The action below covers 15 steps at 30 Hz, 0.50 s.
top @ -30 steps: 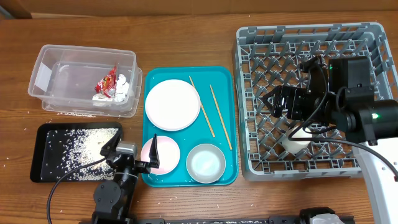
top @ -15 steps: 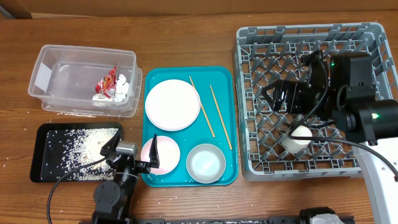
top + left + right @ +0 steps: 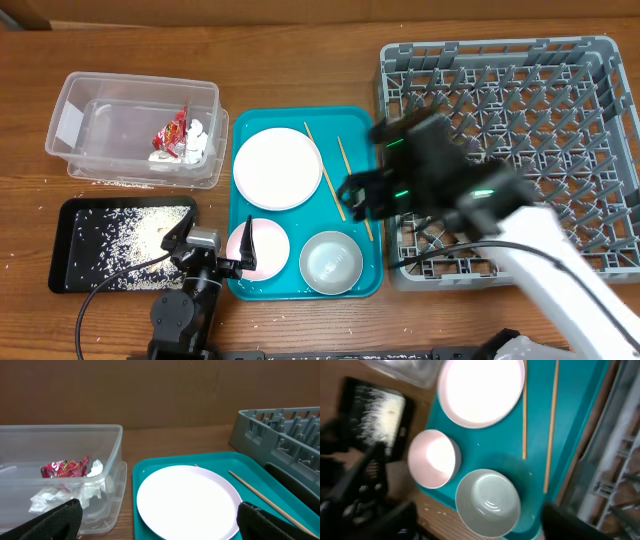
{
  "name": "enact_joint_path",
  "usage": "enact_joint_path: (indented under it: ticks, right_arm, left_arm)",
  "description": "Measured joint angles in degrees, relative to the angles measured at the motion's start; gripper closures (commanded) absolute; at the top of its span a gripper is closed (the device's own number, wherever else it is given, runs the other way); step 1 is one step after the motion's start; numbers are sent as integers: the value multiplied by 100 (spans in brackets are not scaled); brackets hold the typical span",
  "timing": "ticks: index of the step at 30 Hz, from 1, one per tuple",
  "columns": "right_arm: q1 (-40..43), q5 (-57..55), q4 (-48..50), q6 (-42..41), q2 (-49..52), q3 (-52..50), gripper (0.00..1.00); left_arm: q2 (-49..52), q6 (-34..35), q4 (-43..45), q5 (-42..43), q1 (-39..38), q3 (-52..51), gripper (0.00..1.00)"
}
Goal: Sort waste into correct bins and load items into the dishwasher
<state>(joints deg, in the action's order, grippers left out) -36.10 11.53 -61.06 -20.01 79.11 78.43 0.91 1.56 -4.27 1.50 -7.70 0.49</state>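
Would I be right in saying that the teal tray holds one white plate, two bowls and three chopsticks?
Not quite: the overhead view shows two chopsticks, not three. The rest holds: the teal tray carries one white plate and two bowls, the pink bowl and the grey bowl.

Lab tabletop: wooden table [image 3: 300, 70], dishwasher rack [image 3: 500, 47], teal tray [image 3: 355, 130], plastic bin [image 3: 130, 82].
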Motion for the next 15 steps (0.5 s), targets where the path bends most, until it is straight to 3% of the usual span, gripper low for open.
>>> enact_joint_path:
  ticks: [4,15]
  right_arm:
    - [-603,-977,181,-354,732,-2,58]
    - [-284,-2035,1255,-11,2597,-2,57]
  left_arm:
    - [0,0,-4,0,0,0,0]
    - [0,2,-4,0,0,0,0]
